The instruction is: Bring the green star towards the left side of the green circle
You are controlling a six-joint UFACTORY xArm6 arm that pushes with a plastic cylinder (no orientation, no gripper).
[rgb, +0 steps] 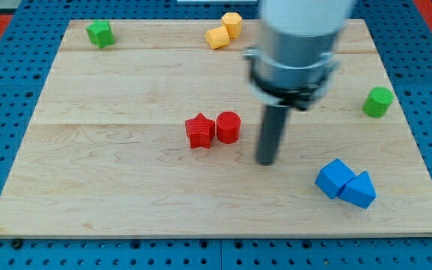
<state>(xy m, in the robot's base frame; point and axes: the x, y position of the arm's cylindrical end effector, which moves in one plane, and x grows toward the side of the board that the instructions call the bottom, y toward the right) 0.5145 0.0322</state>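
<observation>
Eight blocks lie on the board (126, 202), and no containers are anywhere on it, so nothing sits inside anything. Nearest the bottom edge, toward the bottom-right corner, a blue cube (334, 178) and a blue wedge (359, 190) touch each other. Just above them, in the middle of the board, my tip (266, 160) rests on bare wood, a little to the right of the red cylinder (228, 127) and clear of it. There is no hand to open or close; the rod grips nothing and touches no block. The red cylinder touches a red star (199, 131) on its left. Farther up, near the right edge, stands the green circle (378, 102). At the top edge, a little right of its middle, two yellow blocks (224, 31) sit together, shapes hard to tell. In the top-left corner sits the green star (100, 34), well apart from the circle, almost the whole board's width away.

By my judgement the push has not begun: this is the approach step. The next move calls for the tip to travel to the top-left corner, get round to the star's left side, then drive it rightward and slightly toward the bottom. The path should run below the yellow pair and above the red pair, ending just left of the circle without knocking it
</observation>
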